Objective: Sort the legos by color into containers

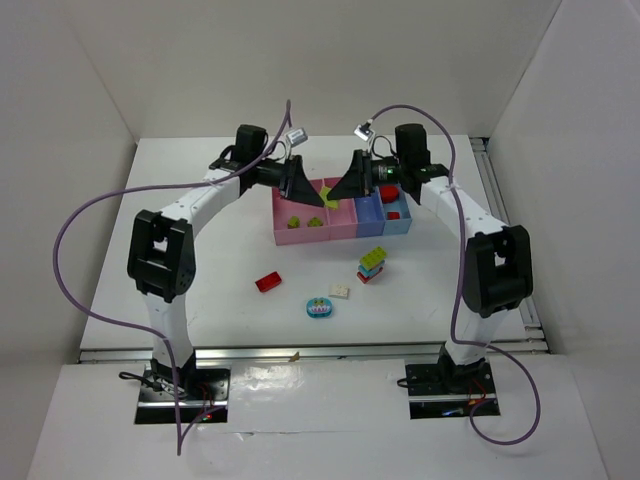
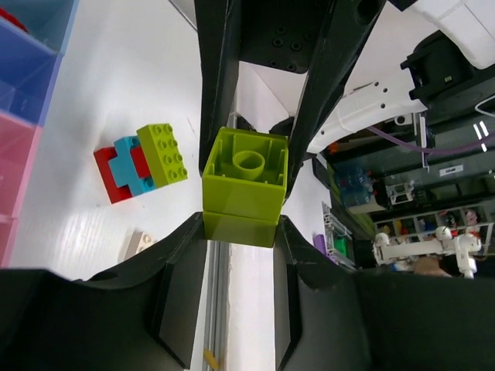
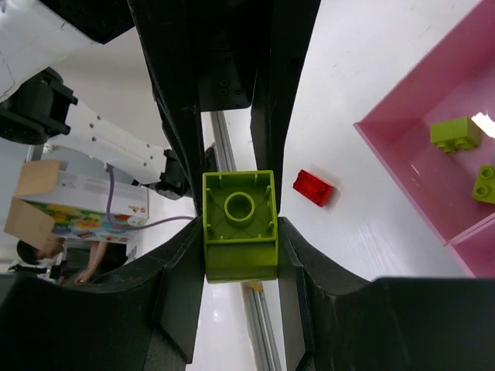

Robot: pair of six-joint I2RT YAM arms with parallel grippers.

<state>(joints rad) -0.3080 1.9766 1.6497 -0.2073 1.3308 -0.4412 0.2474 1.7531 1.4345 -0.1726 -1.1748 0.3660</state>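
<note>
Two joined yellow-green legos hang above the pink containers (image 1: 300,237), one held by each gripper. My left gripper (image 1: 306,189) is shut on one; a hollow underside shows in the left wrist view (image 2: 246,166) between my jaws (image 2: 241,228). My right gripper (image 1: 342,188) is shut on the other, jaws closed against its sides (image 3: 240,247). Two yellow-green legos (image 1: 294,221) lie in the wide pink container. On the table lie a red lego (image 1: 268,282), a cream-white lego (image 1: 340,291) and a teal-blue and pink lego (image 1: 319,308).
A stack of yellow-green, blue and red bricks (image 1: 372,263) stands in front of the containers. The narrow pink container (image 1: 340,228), the blue one (image 1: 371,226) and the light blue one (image 1: 400,224), which holds red bricks (image 1: 391,194), sit in a row.
</note>
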